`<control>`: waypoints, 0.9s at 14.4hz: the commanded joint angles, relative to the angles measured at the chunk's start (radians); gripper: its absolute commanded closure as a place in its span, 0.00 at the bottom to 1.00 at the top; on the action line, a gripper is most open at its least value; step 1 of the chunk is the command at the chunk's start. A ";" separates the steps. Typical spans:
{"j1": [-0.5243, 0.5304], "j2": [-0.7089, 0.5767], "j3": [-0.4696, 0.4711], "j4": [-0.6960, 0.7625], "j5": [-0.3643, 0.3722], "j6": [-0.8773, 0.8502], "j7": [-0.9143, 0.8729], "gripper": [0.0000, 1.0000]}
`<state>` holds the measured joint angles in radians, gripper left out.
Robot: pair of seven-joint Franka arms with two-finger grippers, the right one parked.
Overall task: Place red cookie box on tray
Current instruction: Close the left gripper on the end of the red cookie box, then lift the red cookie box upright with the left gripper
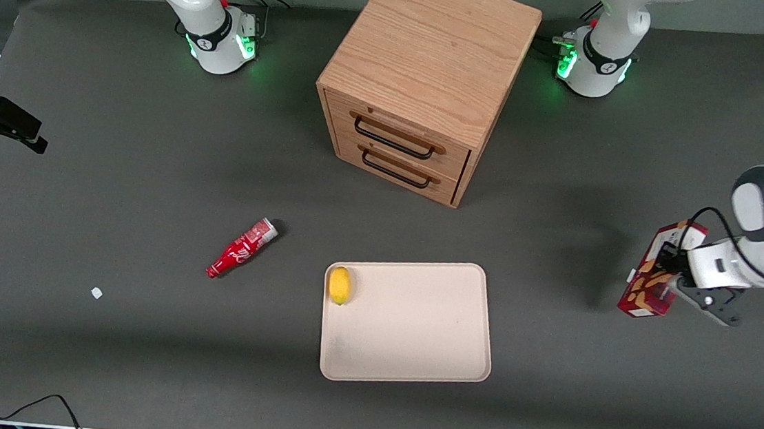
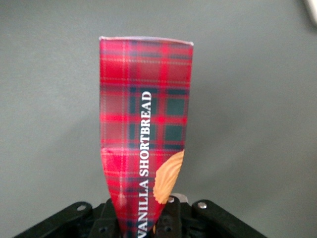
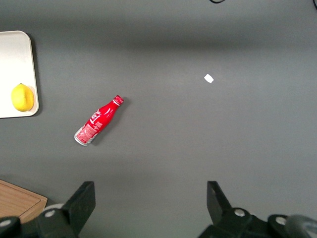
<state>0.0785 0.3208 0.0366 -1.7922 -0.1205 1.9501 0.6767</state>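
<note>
The flat cream-beige rectangular tray [image 1: 407, 327] with rounded corners lies on the grey tabletop [image 1: 118, 150] toward its near edge, about midway along it. A yellow lemon [image 1: 339, 285] sits in the tray's farther corner on the parked arm's side; the rest of the tray floor is bare. A wide strip of open grey surface runs between the tray's edge on the working arm's side and the held box.

Toward the parked arm's end, a small white scrap [image 1: 96, 292] lies on the tabletop, and the red soda bottle [image 1: 241, 248] with a red cap lies on its side, near the tray's lemon corner but apart from it.

Toward the working arm's end of the table, the left arm's gripper [image 1: 671, 271] hangs above the tabletop, clamped on the slim dark-red tartan cookie box [image 1: 653, 280], which is lifted clear of the surface and tilted. In the left wrist view the box [image 2: 143, 129] reads "VANILLA SHORTBREAD" and sticks out from between the fingers, its sides pinched inward at the grip.

Farthest from the camera, the wooden two-drawer cabinet [image 1: 429, 73] stands well apart from the tray, both drawers shut.
</note>
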 commanded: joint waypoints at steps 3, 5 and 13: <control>-0.003 -0.040 -0.047 0.350 -0.008 -0.493 -0.266 1.00; -0.003 -0.040 -0.125 0.459 -0.007 -0.617 -0.464 1.00; -0.009 0.035 -0.499 0.473 0.051 -0.401 -1.095 1.00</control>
<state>0.0681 0.3009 -0.3974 -1.3387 -0.1114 1.4795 -0.2915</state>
